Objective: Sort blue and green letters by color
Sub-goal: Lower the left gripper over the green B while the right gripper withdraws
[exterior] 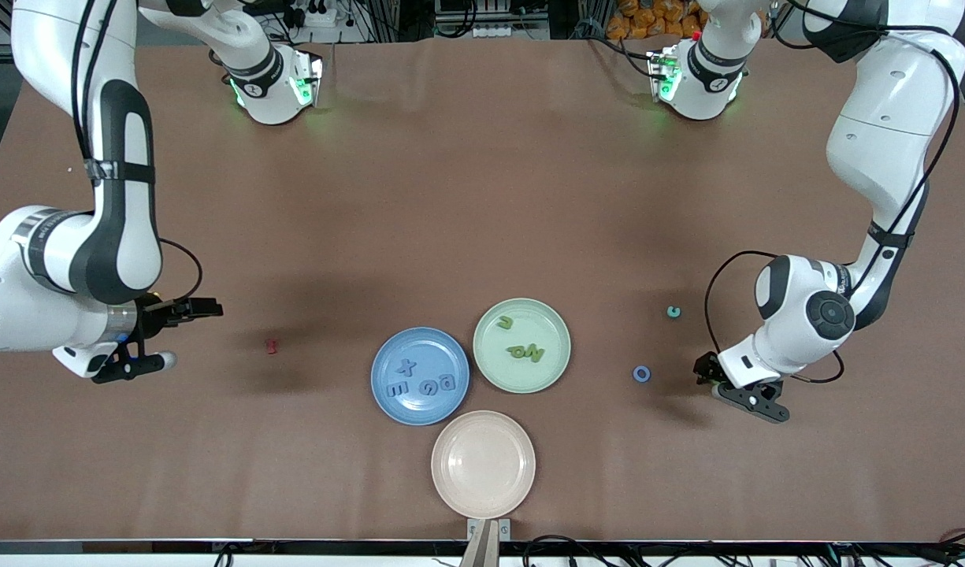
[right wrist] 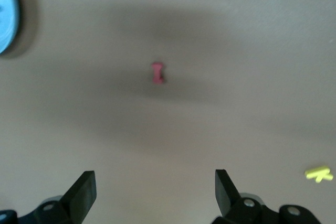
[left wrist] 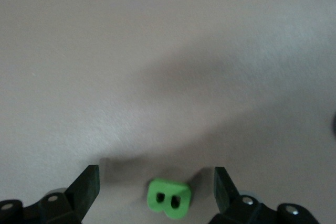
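Left claw [left wrist: 156, 190]: spread wide, green B [left wrist: 168, 199] framed between fingers for pickup. Right claw [right wrist: 156, 192]: open, empty, moving.

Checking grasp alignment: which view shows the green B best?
Left wrist view: the green B lies on the table between the open left gripper fingers, not yet gripped. Front view hides it under that arm's hand. Right wrist view doesn't show it.

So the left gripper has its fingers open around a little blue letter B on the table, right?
Not quite: the letter B is green, not blue. The left wrist view shows it lying on the table between the open fingers of the left gripper.
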Controlling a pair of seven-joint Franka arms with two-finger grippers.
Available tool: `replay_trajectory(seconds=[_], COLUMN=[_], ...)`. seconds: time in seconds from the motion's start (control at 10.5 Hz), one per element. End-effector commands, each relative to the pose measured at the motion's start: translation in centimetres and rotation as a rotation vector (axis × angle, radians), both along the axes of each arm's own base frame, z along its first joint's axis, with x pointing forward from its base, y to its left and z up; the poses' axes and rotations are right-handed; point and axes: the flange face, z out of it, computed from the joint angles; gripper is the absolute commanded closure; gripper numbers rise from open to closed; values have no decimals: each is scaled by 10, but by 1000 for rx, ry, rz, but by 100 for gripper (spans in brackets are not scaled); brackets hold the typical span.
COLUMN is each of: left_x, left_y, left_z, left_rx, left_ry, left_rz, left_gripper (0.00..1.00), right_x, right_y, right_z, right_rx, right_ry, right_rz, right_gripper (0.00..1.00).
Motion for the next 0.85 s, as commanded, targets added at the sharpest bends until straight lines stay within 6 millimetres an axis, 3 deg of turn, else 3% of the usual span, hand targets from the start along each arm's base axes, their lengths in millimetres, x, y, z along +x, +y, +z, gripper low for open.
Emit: replay_trajectory(seconds=[0.0, 0.38, 0.57, 0.76], left_x=[-7, -7, -8, -5], left_y=[7, -2, -7, -6], left_z=[13, 19, 18, 17], left_rx=[40, 60, 61, 63], left_ry=[79, 108, 109, 104], left_rz=[-75, -118, -128, -153], left_gripper=[6, 12, 20, 21], right_x=[-15, -16, -20, -19], right_y=[-17, -44, -60, -70], right_z=[60, 95, 98, 98], right_rx=[31, -1, -16, -13], right_ry=[100, 72, 83, 69], right_rz=[-3, -28, -64, -94], right_gripper=[0, 0, 0, 0])
